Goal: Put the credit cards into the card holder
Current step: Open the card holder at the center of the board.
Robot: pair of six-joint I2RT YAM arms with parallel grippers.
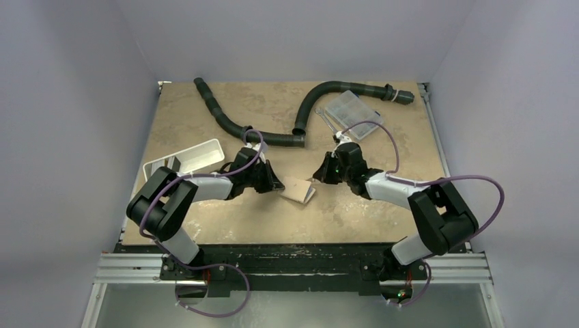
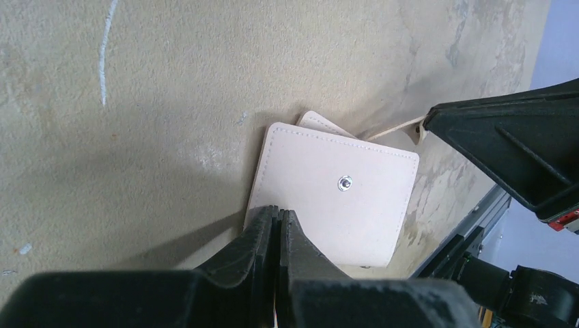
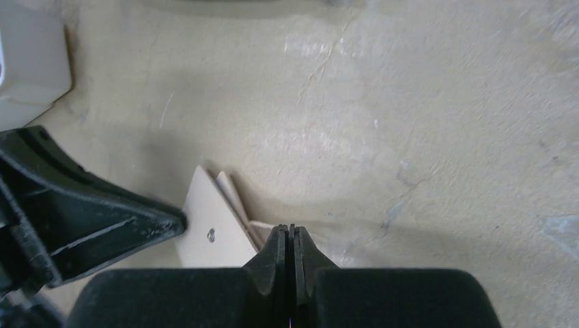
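Note:
The tan card holder (image 1: 298, 190) lies mid-table between both grippers. In the left wrist view its stitched cover with a metal stud (image 2: 334, 198) faces up. My left gripper (image 2: 280, 213) is shut, its tips on the cover's near left corner. My right gripper (image 3: 288, 229) is shut at the holder's far side, and the thin tan snap tab (image 2: 392, 130) runs up to its tip. In the right wrist view the holder (image 3: 208, 219) stands part open, with leaves fanned. No credit card shows clearly. A dark grey piece (image 1: 175, 164) stands in the white tray.
The white oblong tray (image 1: 198, 154) sits at the left, just behind the left arm. A black corrugated hose (image 1: 273, 137) curves across the back. A clear compartment box (image 1: 349, 108) lies at the back right. The table's near edge (image 1: 293, 242) is some way in front of the holder.

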